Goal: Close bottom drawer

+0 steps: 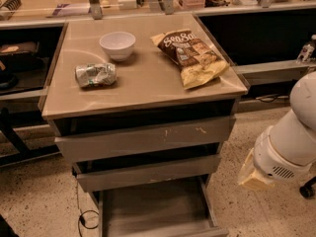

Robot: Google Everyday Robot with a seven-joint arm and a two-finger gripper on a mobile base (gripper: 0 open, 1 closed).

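— Where is the bottom drawer [153, 206]?

— Lowest of the three under the table [148, 85], and pulled far out. Its deep grey box sticks out toward the camera, past the middle drawer front [148, 172] and the scratched top drawer front [145, 137] above it. Those two sit slightly out as well, each with a dark gap above it.

— And the gripper [254, 174]?

— Low at the right, at the end of the white arm [291, 137], over the speckled floor. It is beside the drawers and apart from them, touching nothing. Whether the jaws are spread or pressed together, I cannot tell.

— What is on the table?

— A white bowl [117, 44] at the back, a crushed can [96, 74] lying left of centre, and a chip bag [192, 56] lying flat on the right.
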